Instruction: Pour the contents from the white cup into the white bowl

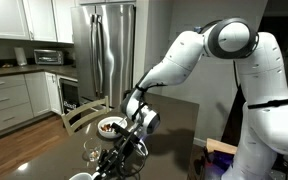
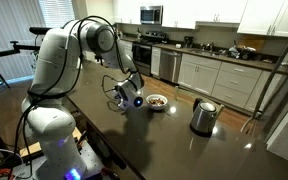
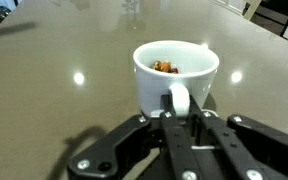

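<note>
White cup (image 3: 174,65) directly before claw (image 3: 181,117)

The white bowl (image 2: 156,101) and the kettle (image 2: 203,116) stand apart on the table (image 2: 134,145).

No lettering I can read from my seat.
The white cup (image 3: 176,72), at twelve o'clock in the wrist view, has its handle facing me. In an exterior view the toaster oven (image 1: 49,57) at ten o'clock and the fridge (image 1: 109,50) at eleven are too small to show a brand. So is the kettle (image 2: 203,116) at four o'clock.
</note>
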